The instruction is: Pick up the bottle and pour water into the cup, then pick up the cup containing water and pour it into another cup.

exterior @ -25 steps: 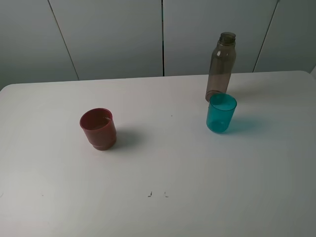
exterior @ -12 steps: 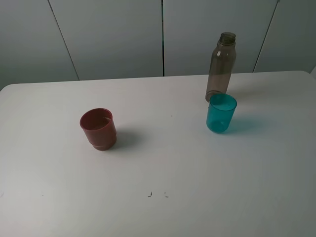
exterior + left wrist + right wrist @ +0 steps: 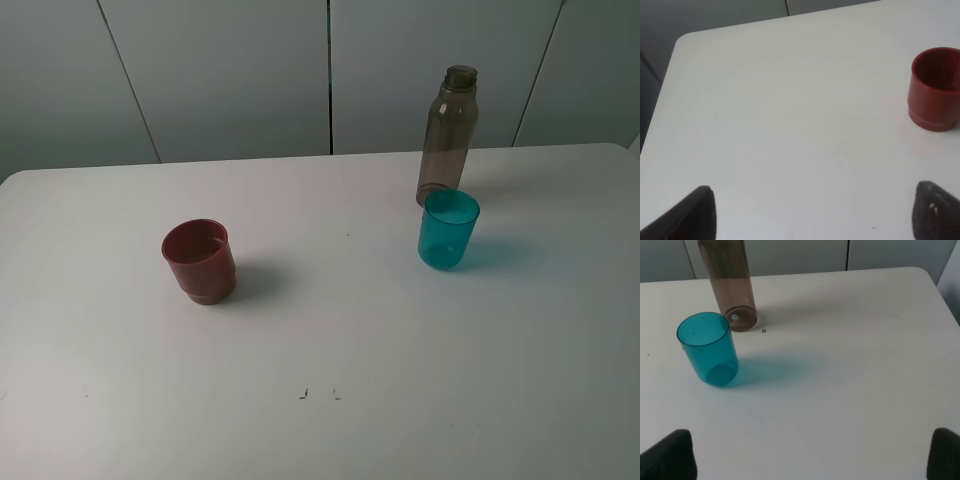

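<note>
A: Where do the three vessels stand?

B: All upright on the white tabletop (image 3: 330, 330). The bottle (image 3: 447, 136) is at the far right, uncapped, close to the far edge. The cup (image 3: 448, 228), teal and translucent, sits just in front of it on the near side, so close that from above its rim overlaps the bottle's base; the right wrist view shows a like overlap between the cup (image 3: 708, 348) and the bottle (image 3: 730, 285). The red-brown cup (image 3: 200, 261) is well apart, left of centre.

A: And the grippers?

B: Neither shows in the high view. The left gripper (image 3: 815, 210) appears only as two dark fingertips (image 3: 690, 215) spread wide at the edge of its wrist view, nothing between them, over bare tabletop (image 3: 790, 125), with the red-brown cup (image 3: 935, 89) farther out and to one side. The right gripper (image 3: 812, 455) is likewise released: its fingertips (image 3: 667, 455) sit far apart, empty, with the cup and bottle beyond them.

A: Anything else on the surface?

B: Two tiny dark marks (image 3: 319, 394) near the front centre, and grey wall panels (image 3: 230, 75) behind.
</note>
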